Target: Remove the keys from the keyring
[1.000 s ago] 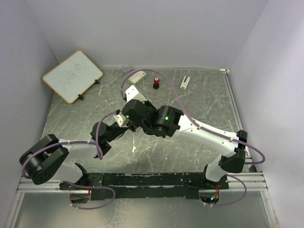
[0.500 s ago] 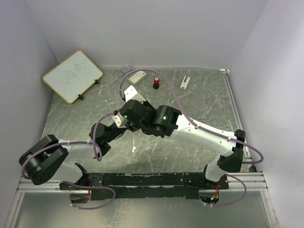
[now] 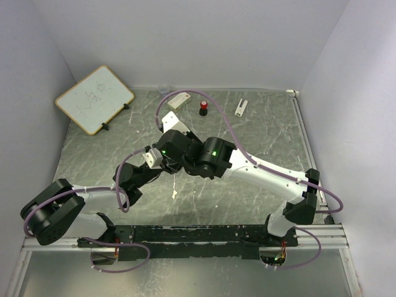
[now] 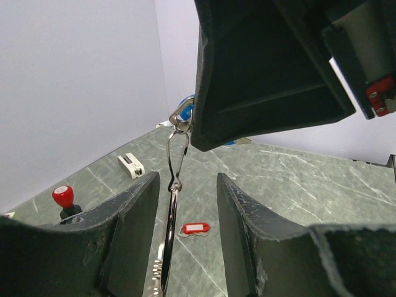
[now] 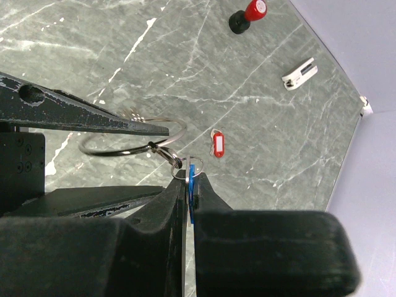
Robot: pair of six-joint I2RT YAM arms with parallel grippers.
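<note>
Since a second ago the left gripper (image 4: 185,185) has parted its jaws, and the overhead view shows the left arm (image 3: 133,176) drawn back slightly toward its base. We find its fingers standing apart with the keyring (image 4: 171,223) hanging between them, unclamped. Whether the wire brushes the inner face of one finger we cannot tell from the wrist view.

The right gripper (image 5: 188,185) is closed tight on the blue-headed key (image 5: 191,176) and holds it above the table (image 3: 93,154) at mid-workspace. The keyring dangles from that key by a small link (image 5: 178,166).

The red-headed key (image 4: 195,228) lies loose on the table beneath, apart from the ring; we judge that one removed. Remaining: the blue-headed key is not yet off, and pale metal shapes (image 5: 128,112) at the ring's far side may be plain keys. We rate the task as partly done.
</note>
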